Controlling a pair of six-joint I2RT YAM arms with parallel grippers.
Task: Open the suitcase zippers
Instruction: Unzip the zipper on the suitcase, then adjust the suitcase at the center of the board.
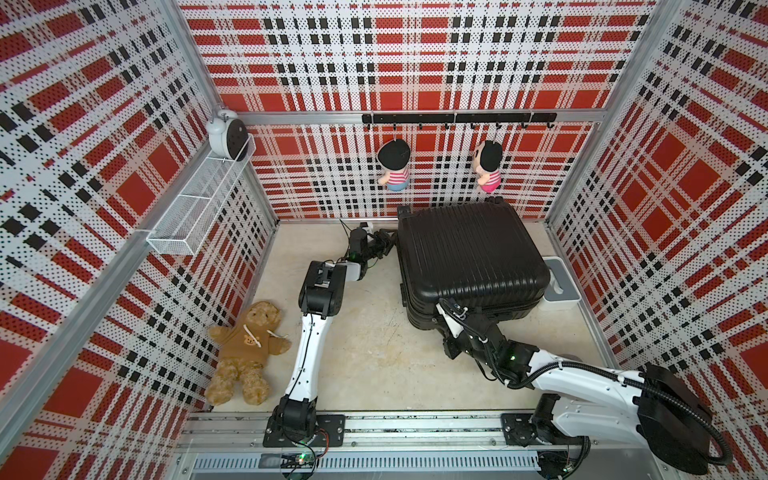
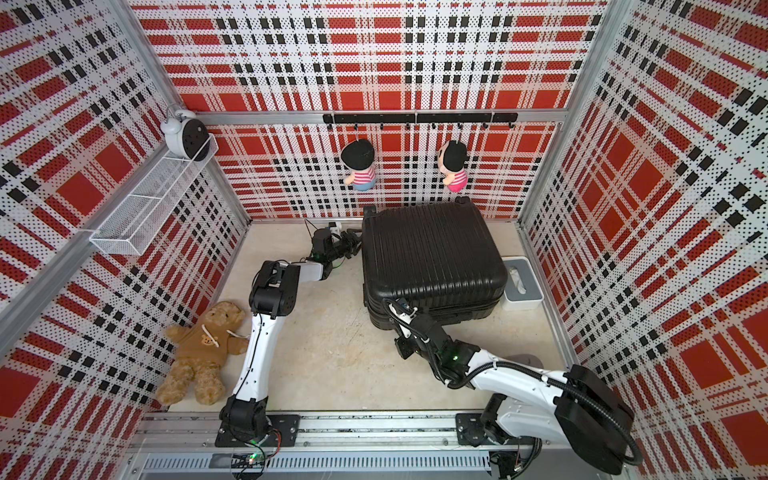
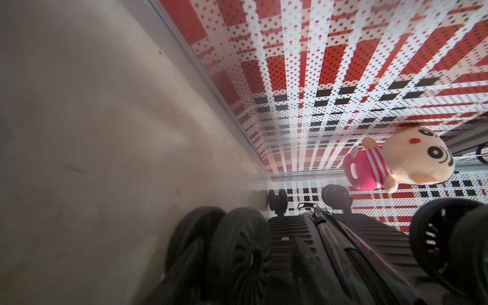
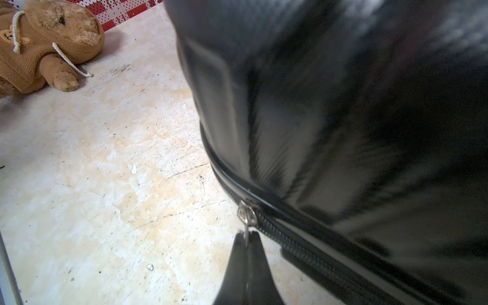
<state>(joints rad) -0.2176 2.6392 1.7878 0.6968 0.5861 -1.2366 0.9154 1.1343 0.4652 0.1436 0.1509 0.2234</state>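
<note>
The black ribbed suitcase (image 1: 469, 257) (image 2: 432, 253) lies flat at the back right of the floor. In the right wrist view my right gripper (image 4: 247, 235) is shut on the thin metal pull of a silver zipper slider (image 4: 247, 215). That slider sits on the zipper track (image 4: 293, 239) at the case's near left corner. In both top views this gripper (image 1: 441, 306) (image 2: 390, 305) is tucked under that corner. My left gripper (image 1: 388, 245) rests against the case's far left side, by the caster wheels (image 3: 237, 253). Its fingers are lost in dark blur.
A brown teddy bear (image 1: 245, 345) lies at the near left by the left arm. A white-and-grey box (image 1: 561, 286) stands against the suitcase's right side. Two plush dolls (image 1: 395, 166) hang from a hook rail on the back wall. A wire basket (image 1: 195, 203) is mounted on the left wall.
</note>
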